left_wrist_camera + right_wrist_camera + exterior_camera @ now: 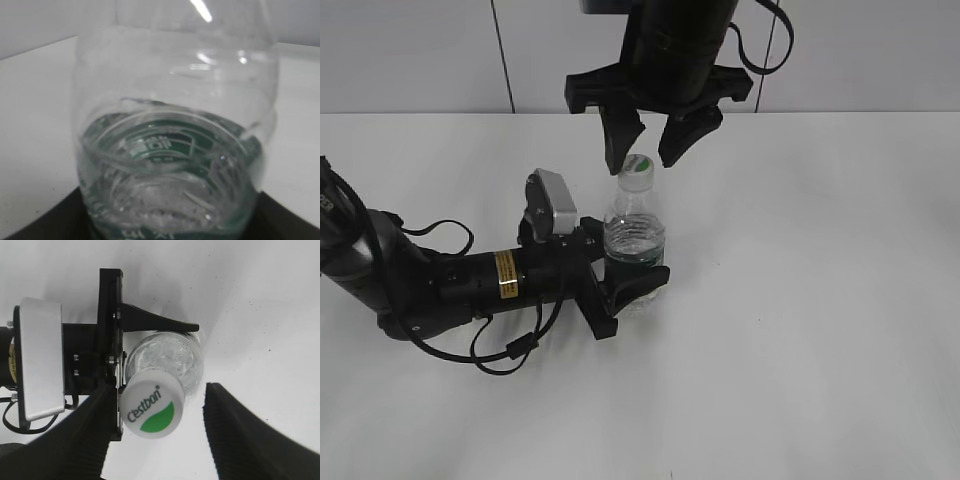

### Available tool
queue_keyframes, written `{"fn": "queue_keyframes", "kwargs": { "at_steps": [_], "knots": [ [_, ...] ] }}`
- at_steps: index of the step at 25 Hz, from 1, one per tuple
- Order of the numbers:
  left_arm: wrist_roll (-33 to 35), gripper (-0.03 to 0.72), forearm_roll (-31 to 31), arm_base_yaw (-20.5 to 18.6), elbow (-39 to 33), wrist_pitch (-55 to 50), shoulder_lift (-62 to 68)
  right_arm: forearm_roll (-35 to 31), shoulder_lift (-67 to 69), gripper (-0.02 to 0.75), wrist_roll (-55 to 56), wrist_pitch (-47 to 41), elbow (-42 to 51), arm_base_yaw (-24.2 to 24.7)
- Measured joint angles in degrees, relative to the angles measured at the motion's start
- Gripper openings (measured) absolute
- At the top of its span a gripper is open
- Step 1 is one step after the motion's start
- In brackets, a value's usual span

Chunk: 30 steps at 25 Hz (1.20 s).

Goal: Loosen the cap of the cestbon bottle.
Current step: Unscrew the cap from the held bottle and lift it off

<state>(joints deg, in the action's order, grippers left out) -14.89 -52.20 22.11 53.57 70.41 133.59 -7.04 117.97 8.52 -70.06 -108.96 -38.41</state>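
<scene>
**Right claw wide over the cap; left claw bracing the bottle**

Right gripper (651, 140) hangs above the cap (637, 172), jaws spread wide and empty. In the right wrist view the cap (152, 404) sits between the two fingers (245, 440) with no contact — clear gap on the right, nearer on the left. You will need to come down and re-centre a little before you close.

Left gripper (628, 283) lies low along the table (820, 300), its jaws closed around the lower body of the cestbon bottle (634, 240) at about the label band. The bottle stands upright, roughly mid-table.

Handling, as judged:
- Cap is small, round, hard plastic; its side wall is the place to take hold, fingers on opposite sides, level with the top. A shallow or off-centre bite will likely slip when you twist.
- Bottle wall is thin, clear and soft — squeezing harder will dent it and may let it turn in the left claw. The stiffer ribbed shoulder would resist better.
- Light overall, so it relies on the left claw's hold.

Contents: the left wrist view shows the bottle (170, 150) holding water in its lower part; exact level unclear
</scene>
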Motion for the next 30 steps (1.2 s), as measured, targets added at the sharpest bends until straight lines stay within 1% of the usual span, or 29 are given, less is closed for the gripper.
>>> {"fn": "queue_keyframes", "kwargs": {
  "at_steps": [27,30],
  "knots": [
    [0.0,0.41,-0.1,0.0,0.0,0.0,0.0,-0.9,0.3,0.438,-0.5,0.0,0.3,0.0],
    [0.0,0.41,-0.1,0.0,0.0,0.0,0.0,-0.9,0.3,0.396,-0.9,0.0,0.3,0.0]
  ]
}}
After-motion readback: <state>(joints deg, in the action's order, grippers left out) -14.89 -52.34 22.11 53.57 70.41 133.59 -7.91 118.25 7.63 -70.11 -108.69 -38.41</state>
